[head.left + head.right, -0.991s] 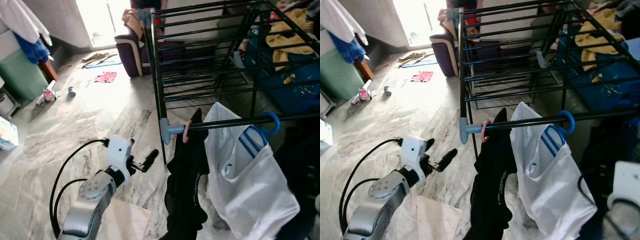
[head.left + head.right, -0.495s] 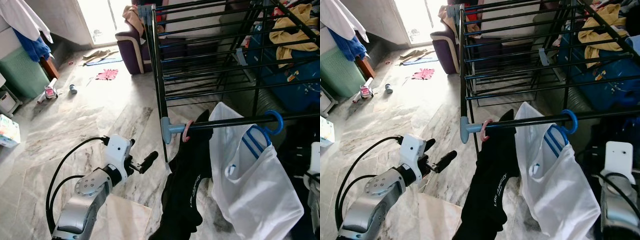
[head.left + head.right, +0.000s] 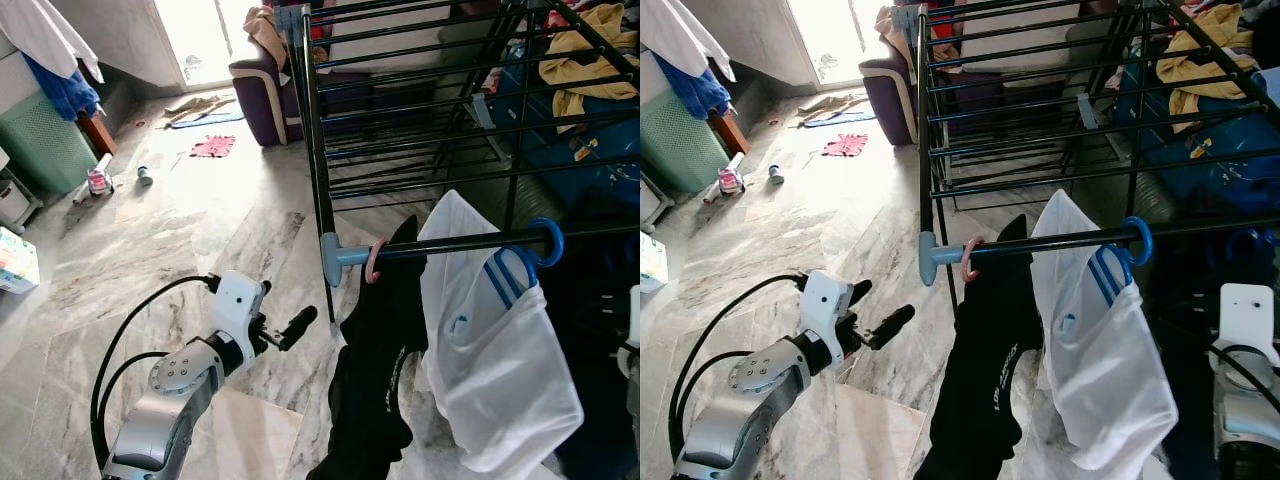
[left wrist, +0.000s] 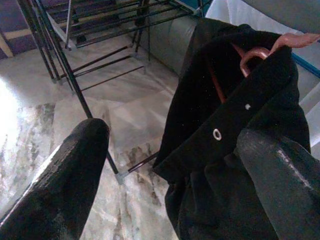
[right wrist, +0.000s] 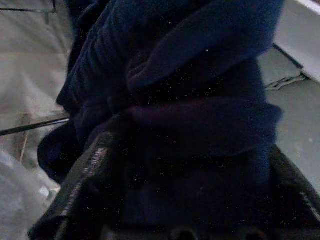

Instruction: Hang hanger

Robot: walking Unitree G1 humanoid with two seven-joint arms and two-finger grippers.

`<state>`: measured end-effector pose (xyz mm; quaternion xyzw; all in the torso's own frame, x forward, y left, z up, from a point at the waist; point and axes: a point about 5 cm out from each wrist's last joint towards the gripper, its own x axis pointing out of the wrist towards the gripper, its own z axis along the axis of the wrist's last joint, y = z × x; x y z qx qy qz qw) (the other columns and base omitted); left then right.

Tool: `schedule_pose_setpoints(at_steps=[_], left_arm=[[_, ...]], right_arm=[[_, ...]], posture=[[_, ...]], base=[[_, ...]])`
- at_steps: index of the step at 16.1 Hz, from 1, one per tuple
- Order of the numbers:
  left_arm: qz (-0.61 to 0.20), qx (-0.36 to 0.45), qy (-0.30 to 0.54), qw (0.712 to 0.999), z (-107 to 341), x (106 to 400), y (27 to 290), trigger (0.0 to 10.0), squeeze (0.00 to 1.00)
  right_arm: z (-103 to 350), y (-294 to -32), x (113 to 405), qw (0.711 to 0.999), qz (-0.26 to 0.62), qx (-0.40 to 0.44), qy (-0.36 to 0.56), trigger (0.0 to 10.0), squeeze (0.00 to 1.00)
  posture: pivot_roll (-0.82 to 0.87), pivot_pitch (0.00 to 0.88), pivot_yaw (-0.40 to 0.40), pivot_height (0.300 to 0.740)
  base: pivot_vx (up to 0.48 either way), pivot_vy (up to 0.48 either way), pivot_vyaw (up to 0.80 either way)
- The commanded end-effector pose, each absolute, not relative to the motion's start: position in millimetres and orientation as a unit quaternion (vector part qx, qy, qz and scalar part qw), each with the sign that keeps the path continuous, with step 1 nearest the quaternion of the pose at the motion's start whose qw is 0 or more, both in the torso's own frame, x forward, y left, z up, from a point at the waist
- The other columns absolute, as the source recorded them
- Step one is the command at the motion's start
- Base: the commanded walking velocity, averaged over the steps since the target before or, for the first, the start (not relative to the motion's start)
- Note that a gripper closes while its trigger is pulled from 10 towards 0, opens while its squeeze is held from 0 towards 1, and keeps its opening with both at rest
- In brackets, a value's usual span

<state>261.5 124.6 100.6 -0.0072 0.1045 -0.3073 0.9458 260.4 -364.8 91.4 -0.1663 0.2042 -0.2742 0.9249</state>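
A black garment (image 3: 375, 380) on a pink hanger (image 3: 372, 262) is hung from the front rail (image 3: 450, 243) of the black drying rack (image 3: 312, 150). Just beside it on the same rail, a white garment (image 3: 495, 370) is carried by a blue hanger (image 3: 545, 243). The left gripper (image 3: 285, 330) is held low, near the rack's corner post and apart from the black garment, with its fingers (image 4: 65, 185) spread and nothing between them. The right gripper (image 5: 175, 190) is seen against dark blue cloth (image 5: 190, 65); its finger state cannot be told.

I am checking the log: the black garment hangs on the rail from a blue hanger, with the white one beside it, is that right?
Not quite: the black garment hangs from a pink hanger, as the left eye view shows. The blue hanger carries the white garment beside it on the rail.
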Motion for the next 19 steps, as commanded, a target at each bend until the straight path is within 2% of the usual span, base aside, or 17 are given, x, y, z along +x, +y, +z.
schedule_pose_setpoints(at_steps=[1,11,19], left_arm=[[-0.309,-0.003,0.107,0.945,100.6,261.8,125.8,10.0,0.00],[-0.293,0.001,0.106,0.950,96.2,263.1,124.5,10.0,0.00],[-0.297,0.016,0.109,0.949,91.8,264.5,121.7,10.0,0.00]], right_arm=[[93.3,-362.3,262.3,0.927,-0.266,-0.175,0.197,0.0,0.00],[105.0,-355.3,260.2,0.942,-0.253,-0.171,0.140,0.0,0.00],[87.8,-346.3,244.2,0.945,-0.246,-0.146,0.158,0.0,0.00]], posture=[[-0.12,0.084,0.116,0.740],[-0.14,0.057,0.096,0.740],[-0.15,0.038,0.093,0.740]], base=[[0.000,0.000,0.00],[0.000,0.000,0.00],[0.000,0.000,0.00]])
